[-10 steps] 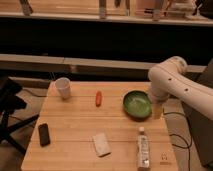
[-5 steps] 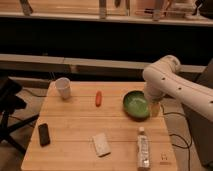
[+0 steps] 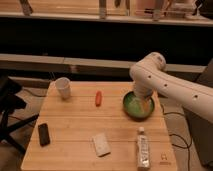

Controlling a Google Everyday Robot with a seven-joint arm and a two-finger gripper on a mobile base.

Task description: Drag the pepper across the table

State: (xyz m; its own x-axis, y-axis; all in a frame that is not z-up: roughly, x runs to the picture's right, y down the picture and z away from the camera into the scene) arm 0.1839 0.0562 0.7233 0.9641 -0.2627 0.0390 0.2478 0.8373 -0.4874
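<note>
A small red pepper (image 3: 98, 98) lies on the wooden table (image 3: 75, 125) toward the back middle. My white arm reaches in from the right, and its gripper (image 3: 141, 103) hangs over the green bowl (image 3: 137, 106) at the table's right side, well to the right of the pepper. The gripper's lower end is partly lost against the bowl.
A white cup (image 3: 63, 87) stands at the back left. A black phone-like object (image 3: 44, 134) lies at the front left. A white sponge (image 3: 101, 144) lies front centre, and a clear bottle (image 3: 143, 147) lies at the front right. A black chair (image 3: 7, 100) stands left of the table.
My arm has swung leftward across the frames, bringing its elbow and gripper closer over the green bowl. The pepper has not moved.
</note>
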